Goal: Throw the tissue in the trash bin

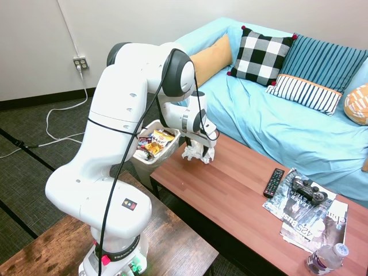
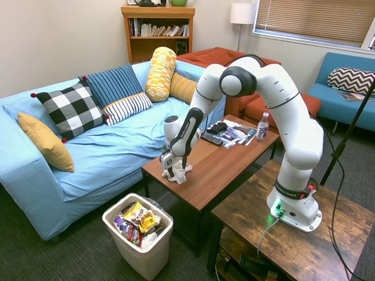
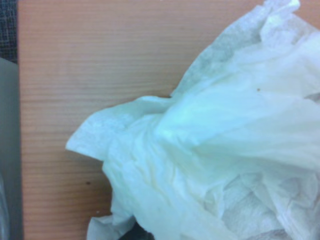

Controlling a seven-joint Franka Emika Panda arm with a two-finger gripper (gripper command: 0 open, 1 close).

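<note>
The tissue (image 2: 177, 172) sits crumpled at the near end of the reddish-brown coffee table (image 2: 220, 167), right under the claw (image 2: 173, 168), which looks open over it. Below and off the table's end, the trash bin (image 2: 147, 255) stands full of snack wrappers (image 2: 137, 222).

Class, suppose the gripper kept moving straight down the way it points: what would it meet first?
The gripper points down onto the tissue, so that comes first, with the coffee table beneath; whether it already touches is unclear.
</note>
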